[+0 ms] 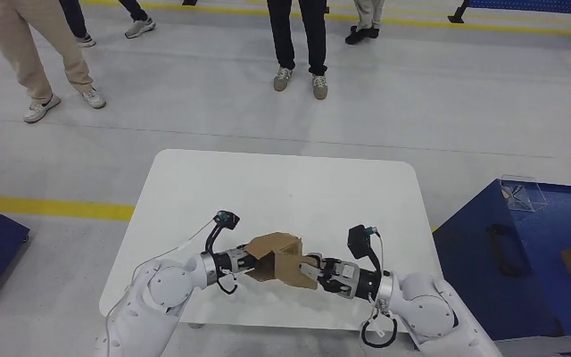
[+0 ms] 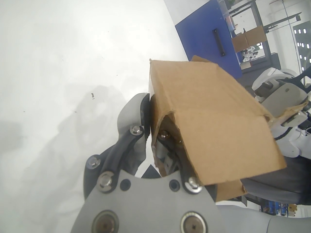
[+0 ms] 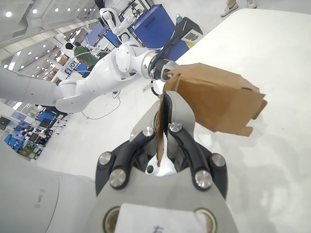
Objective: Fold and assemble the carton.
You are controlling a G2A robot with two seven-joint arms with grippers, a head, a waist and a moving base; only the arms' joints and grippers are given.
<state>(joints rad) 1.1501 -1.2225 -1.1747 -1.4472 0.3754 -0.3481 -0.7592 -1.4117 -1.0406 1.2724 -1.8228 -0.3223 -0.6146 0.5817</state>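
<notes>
Between both grippers, over near edge of table point(image 1: 268, 183): carton point(image 1: 278, 257), brown, half-erected, looks lifted clear of the surface

Pinched at one end by left gripper point(image 2: 150, 100), clamped tight on a panel edge, one finger outside the wall, other tucked under the cardboard. Pinched at opposite end by right gripper point(image 3: 165, 103), closed on a thin flap running straight between its fingers

Just ahead of right fingertips: main body of carton, walls folded into a skewed tube, small tabs hanging loose at the end farthest from that gripper. Directly above left fingers: top panel, creased, torn a bit at the corner

Step in hand, by judgement: squaring up the body, both ends gripped, end flaps not yet tucked

Next move probably calls for easing the two pinches toward each other or twisting slightly to square the walls, then freeing one grip to fold a flap while holding firm with the other. Thin flap likely to bend or tear if pulled hard, so gentle force
</notes>
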